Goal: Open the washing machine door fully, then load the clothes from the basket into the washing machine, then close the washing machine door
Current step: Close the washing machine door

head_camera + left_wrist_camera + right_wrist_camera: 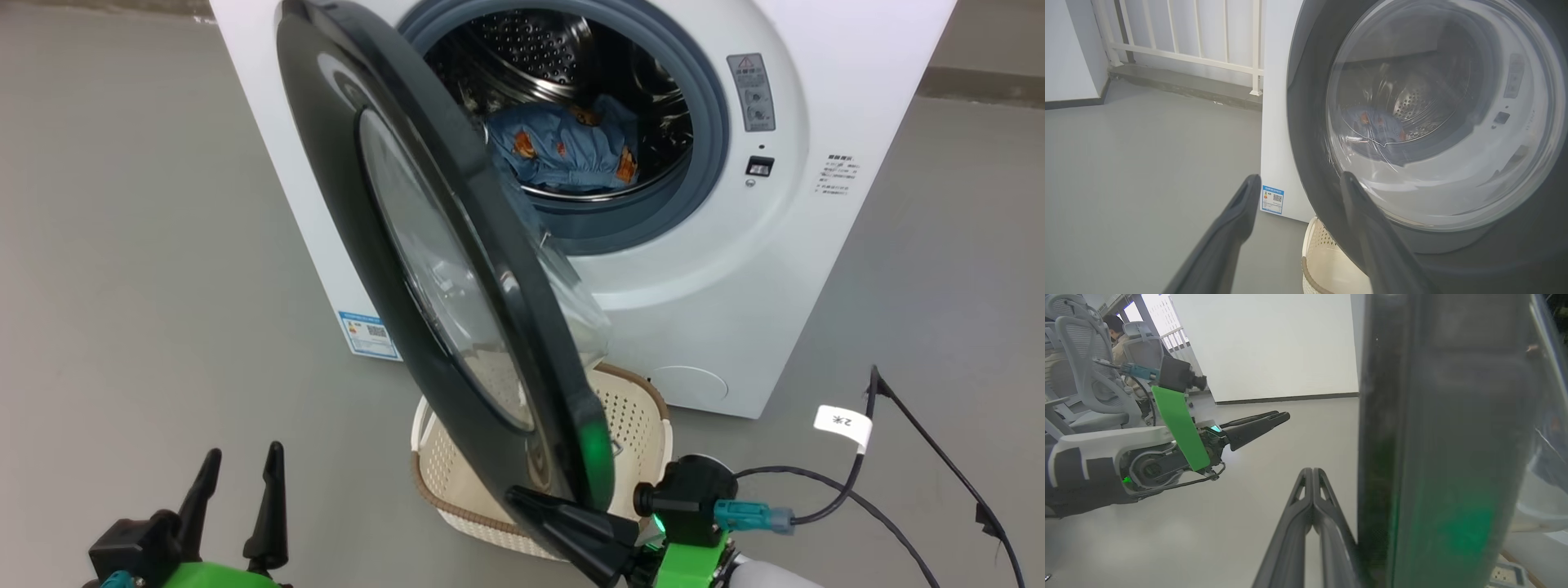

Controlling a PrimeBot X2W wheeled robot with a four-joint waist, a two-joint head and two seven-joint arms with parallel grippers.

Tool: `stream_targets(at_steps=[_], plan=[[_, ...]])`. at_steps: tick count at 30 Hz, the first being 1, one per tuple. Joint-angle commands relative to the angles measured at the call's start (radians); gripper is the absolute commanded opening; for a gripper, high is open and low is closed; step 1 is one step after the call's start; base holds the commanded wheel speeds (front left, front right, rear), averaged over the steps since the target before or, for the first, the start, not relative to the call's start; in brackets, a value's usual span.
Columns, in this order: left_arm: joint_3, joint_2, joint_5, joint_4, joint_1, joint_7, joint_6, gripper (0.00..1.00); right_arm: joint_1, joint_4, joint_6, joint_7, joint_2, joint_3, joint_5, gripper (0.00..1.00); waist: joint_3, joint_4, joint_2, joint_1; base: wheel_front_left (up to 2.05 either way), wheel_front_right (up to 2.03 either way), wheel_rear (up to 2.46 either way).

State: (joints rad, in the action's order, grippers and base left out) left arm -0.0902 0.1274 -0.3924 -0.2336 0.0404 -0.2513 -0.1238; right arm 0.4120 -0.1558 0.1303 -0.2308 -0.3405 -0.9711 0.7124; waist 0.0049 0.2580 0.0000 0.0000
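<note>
Apparently clothes (pixel 563 151) are loaded, basket (pixel 637 408) looks empty; closing remains: door (pixel 343 188) half-open, right gripper (pixel 522 496) pinched together at its 5 o'clock edge, left gripper (pixel 245 451) spread.

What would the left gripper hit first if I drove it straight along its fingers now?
Probably the washing machine door: in the left wrist view the open left gripper aims at the outer edge of its black rim. Depth is unclear; missing that edge, it would meet the washing machine front instead.
</note>
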Motion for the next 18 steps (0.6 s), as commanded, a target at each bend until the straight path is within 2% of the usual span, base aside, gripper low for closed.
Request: stream_targets(at_steps=[1,10,18], plan=[[0.037,0.014,0.005,0.024,0.037,-0.01,-0.005,1.0,0.031,-0.005,0.0,-0.006,-0.003,-0.002,0.018,0.0,0.009,0.002,0.0,0.0,0.0,0.0,0.0],[0.048,0.004,0.008,0.033,0.049,-0.01,-0.005,1.0,0.063,-0.11,0.0,-0.022,-0.041,0.066,0.015,0.0,0.047,-0.002,0.0,0.0,0.0,0.0,0.0],[0.046,0.003,0.016,0.045,0.077,-0.01,-0.006,1.0,0.097,-0.167,0.0,-0.03,-0.068,0.255,-0.023,0.0,0.126,-0.011,0.0,0.0,0.0,0.0,0.0]])
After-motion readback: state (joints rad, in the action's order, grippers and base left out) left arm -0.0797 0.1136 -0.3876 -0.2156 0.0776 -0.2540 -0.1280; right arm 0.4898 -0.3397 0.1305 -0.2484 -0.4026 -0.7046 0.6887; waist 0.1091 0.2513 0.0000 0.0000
